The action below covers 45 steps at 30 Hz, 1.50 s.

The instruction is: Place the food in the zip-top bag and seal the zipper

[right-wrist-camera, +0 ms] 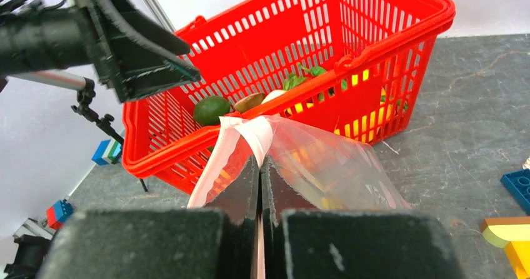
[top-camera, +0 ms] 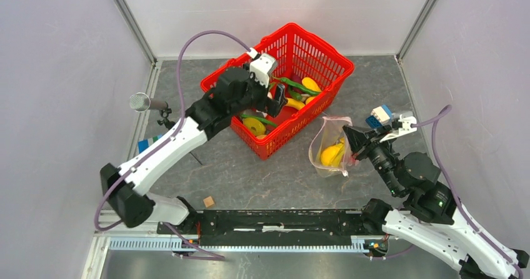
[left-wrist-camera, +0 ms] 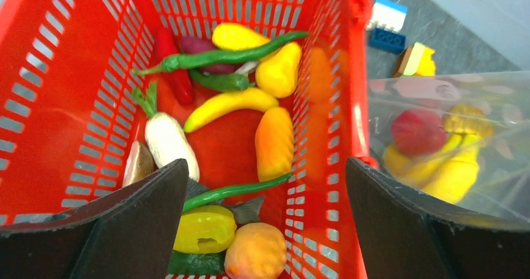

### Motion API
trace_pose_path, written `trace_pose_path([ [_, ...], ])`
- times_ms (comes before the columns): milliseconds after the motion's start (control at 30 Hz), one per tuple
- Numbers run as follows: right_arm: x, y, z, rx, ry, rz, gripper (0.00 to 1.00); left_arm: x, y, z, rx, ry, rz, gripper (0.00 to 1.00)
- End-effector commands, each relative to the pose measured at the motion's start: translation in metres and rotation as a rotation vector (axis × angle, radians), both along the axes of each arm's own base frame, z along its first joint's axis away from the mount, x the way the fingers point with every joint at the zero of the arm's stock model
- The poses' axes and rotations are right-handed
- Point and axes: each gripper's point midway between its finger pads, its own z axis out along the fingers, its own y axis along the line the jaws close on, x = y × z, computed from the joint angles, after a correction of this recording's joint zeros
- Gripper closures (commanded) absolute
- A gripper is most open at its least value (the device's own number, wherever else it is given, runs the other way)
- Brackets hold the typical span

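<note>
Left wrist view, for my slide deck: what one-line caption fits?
Open left gripper hovers over the red mesh basket of glossy toy produce, beside the part-filled clear plastic bag.

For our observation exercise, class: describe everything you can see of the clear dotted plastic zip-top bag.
The clear, floppy plastic zip-top bag has faint pale dots and a pale strip along its mouth edge. It hangs from the right hand over the grey stone-look table, just right of the red mesh basket, and the top view shows a gap between them. Inside are yellow toy fruit and a red toy fruit. The right hand, shut, pinches the pale edge and holds that side up.
</note>
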Motion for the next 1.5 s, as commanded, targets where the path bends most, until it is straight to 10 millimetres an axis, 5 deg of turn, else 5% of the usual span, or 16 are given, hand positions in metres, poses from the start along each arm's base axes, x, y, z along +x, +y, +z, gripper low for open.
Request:
trace_pose_path([
  [0,0.000,0.002,0.001,0.028,-0.019,0.006,1.00,0.015,-0.008,-0.020,-0.015,0.157,-0.078,0.00],
  [300,-0.001,0.008,-0.005,0.030,-0.013,0.035,1.00,0.077,0.025,-0.067,0.214,0.266,-0.095,0.00],
  [700,0.005,0.005,-0.005,0.007,-0.008,-0.006,1.00,0.149,0.063,-0.163,0.409,0.393,0.286,0.03],
  [1467,0.015,0.026,-0.020,-0.015,0.032,0.016,1.00,0.154,0.026,-0.258,0.269,0.586,0.287,0.15],
])
